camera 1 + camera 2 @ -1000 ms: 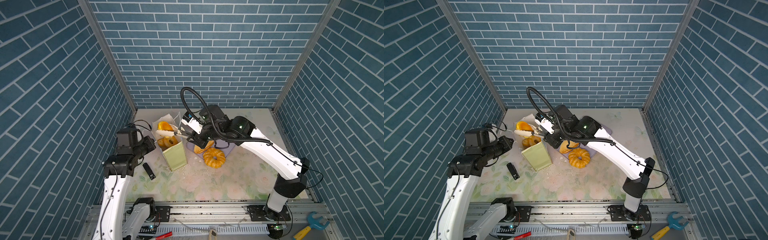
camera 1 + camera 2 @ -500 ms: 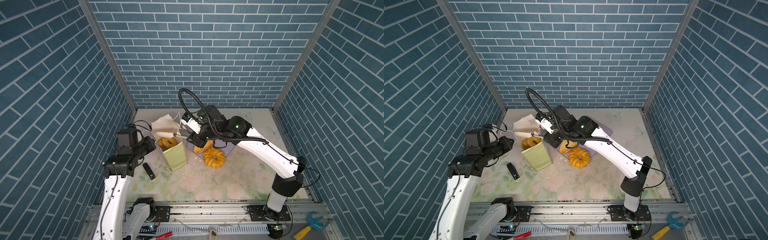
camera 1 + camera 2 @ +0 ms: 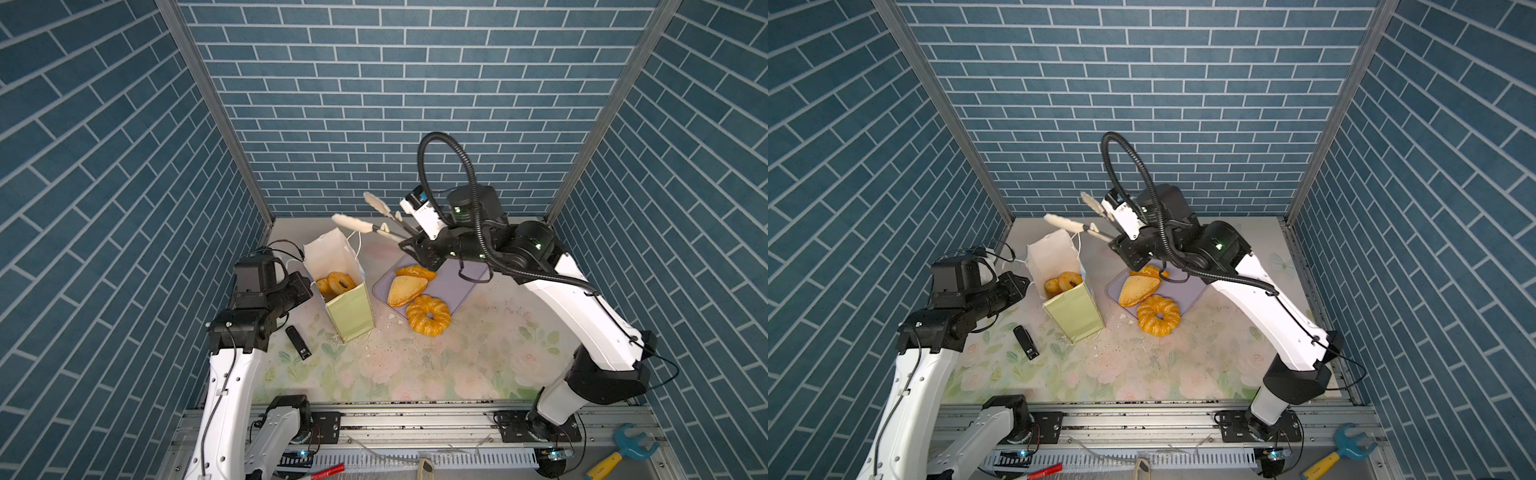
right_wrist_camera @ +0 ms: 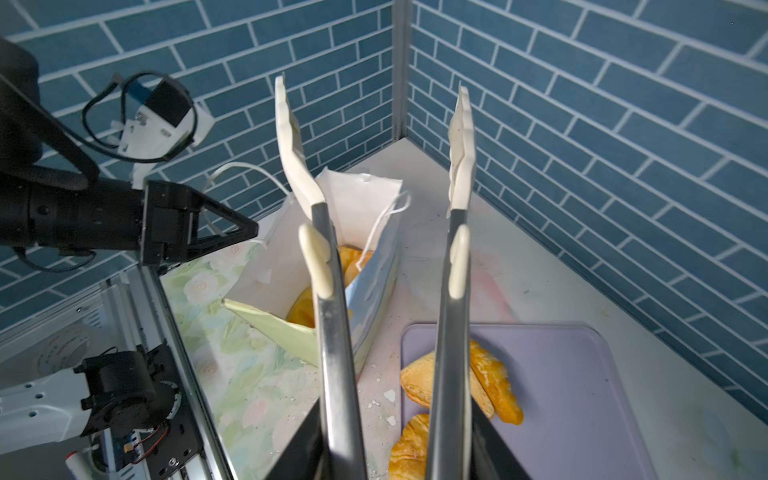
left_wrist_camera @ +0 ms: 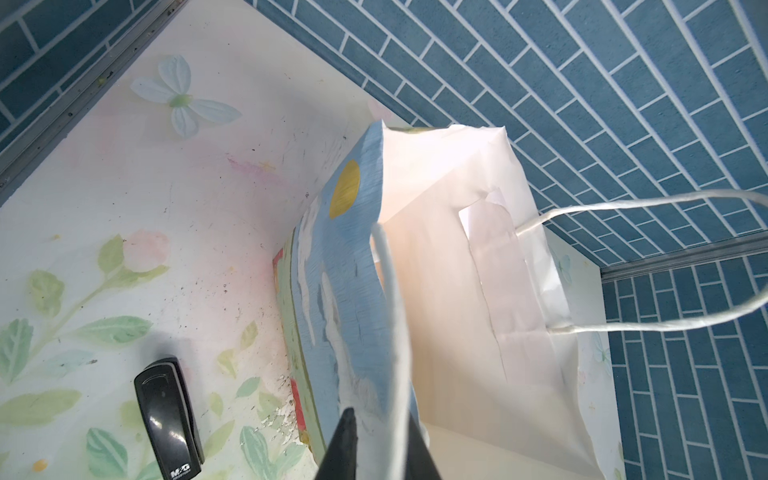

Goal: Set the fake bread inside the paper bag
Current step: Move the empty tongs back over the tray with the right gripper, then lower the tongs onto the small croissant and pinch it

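The paper bag (image 3: 351, 311) (image 3: 1073, 313) (image 5: 353, 266) (image 4: 365, 199) stands upright and open, with pieces of fake bread (image 3: 338, 282) (image 3: 1065, 282) inside. My left gripper (image 3: 307, 286) (image 3: 1023, 284) (image 5: 380, 415) (image 4: 249, 228) is shut on its near wall and cord handle. My right gripper (image 3: 415, 245) (image 3: 1125, 249) (image 4: 395, 436) grips metal tongs (image 3: 353, 222) (image 4: 328, 332) with white tips, spread apart and empty, raised behind the bag. On the lavender tray (image 3: 461, 286) (image 3: 1192, 291) (image 4: 582, 374) lie a small roll (image 3: 415, 272) and a triangular toast (image 3: 405, 289) (image 3: 1138, 289). A ring croissant (image 3: 428, 315) (image 3: 1158, 315) overhangs the tray's front edge.
A small black device (image 3: 298, 341) (image 3: 1026, 341) (image 5: 168, 419) lies on the floral table left of the bag. Blue brick walls close in three sides. A blue and yellow wrench (image 3: 623, 451) lies beyond the front rail. White crumbs dot the table near the bag.
The tongs held a bread piece over the bag; it has dropped in. The tongs have opened and risen up and back from the bag mouth. The left arm has stayed put.
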Robot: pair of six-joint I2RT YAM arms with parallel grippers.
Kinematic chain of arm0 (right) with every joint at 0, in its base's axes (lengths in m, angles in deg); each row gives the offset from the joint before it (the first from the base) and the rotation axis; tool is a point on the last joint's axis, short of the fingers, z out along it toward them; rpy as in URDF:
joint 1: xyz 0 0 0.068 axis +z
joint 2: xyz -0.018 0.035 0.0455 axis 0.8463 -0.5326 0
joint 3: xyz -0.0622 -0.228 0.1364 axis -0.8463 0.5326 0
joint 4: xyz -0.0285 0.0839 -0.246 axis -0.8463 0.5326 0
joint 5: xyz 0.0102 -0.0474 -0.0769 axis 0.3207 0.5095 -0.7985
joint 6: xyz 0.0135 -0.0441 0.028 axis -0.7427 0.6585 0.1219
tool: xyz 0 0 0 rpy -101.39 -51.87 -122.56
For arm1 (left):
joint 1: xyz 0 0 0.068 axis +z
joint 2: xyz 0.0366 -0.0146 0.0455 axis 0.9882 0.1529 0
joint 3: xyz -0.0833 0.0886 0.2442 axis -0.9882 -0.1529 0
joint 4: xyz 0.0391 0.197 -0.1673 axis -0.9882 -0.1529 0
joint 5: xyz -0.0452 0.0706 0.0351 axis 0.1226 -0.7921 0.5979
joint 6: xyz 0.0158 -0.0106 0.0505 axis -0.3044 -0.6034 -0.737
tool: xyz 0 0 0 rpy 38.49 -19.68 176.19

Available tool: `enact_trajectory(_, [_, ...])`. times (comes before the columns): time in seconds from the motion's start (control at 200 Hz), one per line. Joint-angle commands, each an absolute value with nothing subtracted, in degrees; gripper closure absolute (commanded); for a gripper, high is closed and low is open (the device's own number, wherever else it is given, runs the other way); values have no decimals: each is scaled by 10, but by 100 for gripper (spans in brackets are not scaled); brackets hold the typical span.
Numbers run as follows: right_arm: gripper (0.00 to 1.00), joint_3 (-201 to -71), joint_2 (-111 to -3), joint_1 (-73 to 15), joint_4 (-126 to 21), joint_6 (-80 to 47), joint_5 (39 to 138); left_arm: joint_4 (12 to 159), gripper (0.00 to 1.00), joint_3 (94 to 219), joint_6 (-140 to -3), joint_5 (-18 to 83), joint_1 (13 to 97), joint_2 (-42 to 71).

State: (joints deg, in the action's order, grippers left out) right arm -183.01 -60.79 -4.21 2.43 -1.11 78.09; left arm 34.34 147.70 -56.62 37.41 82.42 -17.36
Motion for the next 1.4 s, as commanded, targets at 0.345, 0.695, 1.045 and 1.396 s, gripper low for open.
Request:
enact_trajectory(0.345, [52, -1563, -484, -239, -2, -130, 828, 342, 81, 1490, -570, 377, 823, -171])
enact_trajectory(0.695, [51, -1436, -516, -266, -2, -149, 862, 334, 81, 1486, -576, 368, 823, -171])
enact_trajectory(1.045, [49, -1430, -592, -266, -11, -132, 881, 335, 81, 1484, -576, 360, 823, -158])
enact_trajectory(1.396, [49, -1458, -627, -265, -13, -66, 912, 333, 81, 1483, -574, 342, 823, -151])
